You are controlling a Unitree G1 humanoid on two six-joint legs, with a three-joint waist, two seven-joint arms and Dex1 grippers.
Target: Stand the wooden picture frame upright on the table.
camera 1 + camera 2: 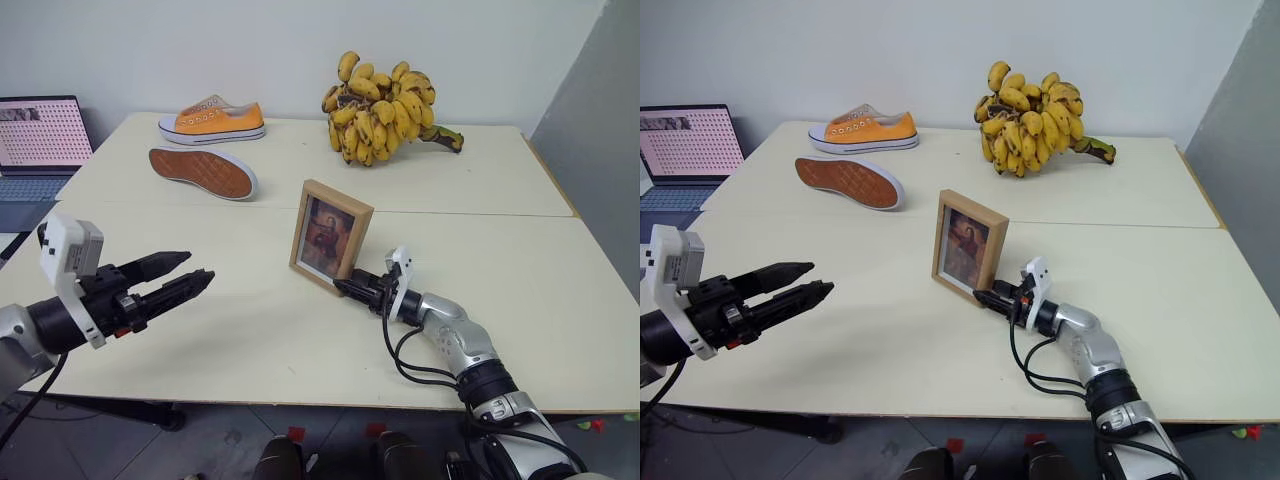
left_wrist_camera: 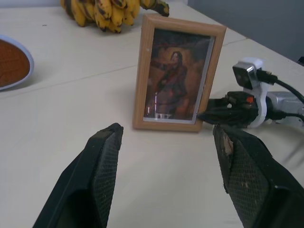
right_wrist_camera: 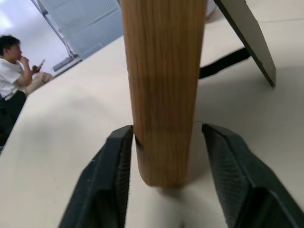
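Wooden picture frame [image 1: 331,236] upright on table [image 1: 520,270], stand out behind. Right gripper [image 3: 166,183] jaws apart either side of frame's lower edge; back straight off w/o nudging it. Left gripper [image 1: 187,275] jaws apart, well clear of frame

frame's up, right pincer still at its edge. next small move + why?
Probably draw the right pincer straight back from the picture frame. The frame stands upright on the table with its stand folded out behind, and the wrist view shows the pincer's fingers spread either side of the frame's edge, a gap on one side. Any sideways motion could tip it.
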